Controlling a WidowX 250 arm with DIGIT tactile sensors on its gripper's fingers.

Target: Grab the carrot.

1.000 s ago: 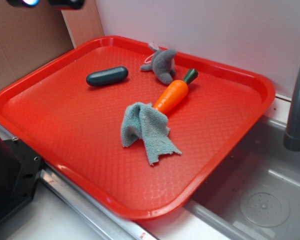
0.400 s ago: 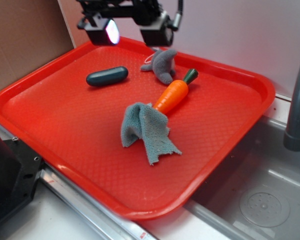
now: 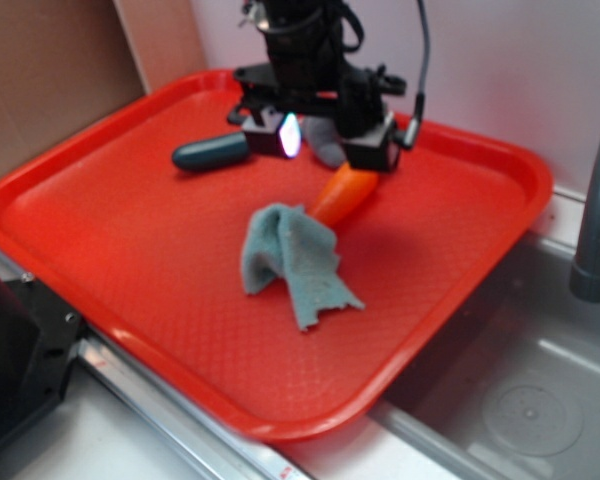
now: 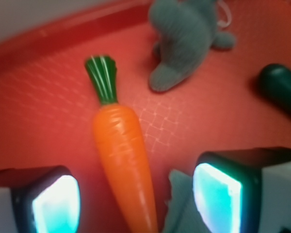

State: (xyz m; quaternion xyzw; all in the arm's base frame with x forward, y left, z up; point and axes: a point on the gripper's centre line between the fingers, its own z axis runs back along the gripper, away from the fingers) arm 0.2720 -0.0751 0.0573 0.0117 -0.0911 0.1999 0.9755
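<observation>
**Gripper lowered over the carrot, jaws wide apart**

Gripper (image 3: 325,145) now hangs low above the red tray (image 3: 130,270), having come down and to the right from high up at the upper left, where it was a moment ago. Its jaws stand wide, one glowing pad (image 4: 56,204) on either side of the carrot (image 4: 121,160), touching nothing. The carrot lies as before near the tray's middle, green top toward the back wall. From the side, the arm hides that top and most of the grey plush toy (image 4: 186,36); the carrot's tip is covered by the crumpled blue-grey cloth (image 3: 290,262). The dark teal capsule (image 3: 210,152) lies just left of the gripper. The tray rests on a counter beside a steel sink (image 3: 520,380) with a grey faucet (image 3: 598,220); a pale wall stands behind.
</observation>
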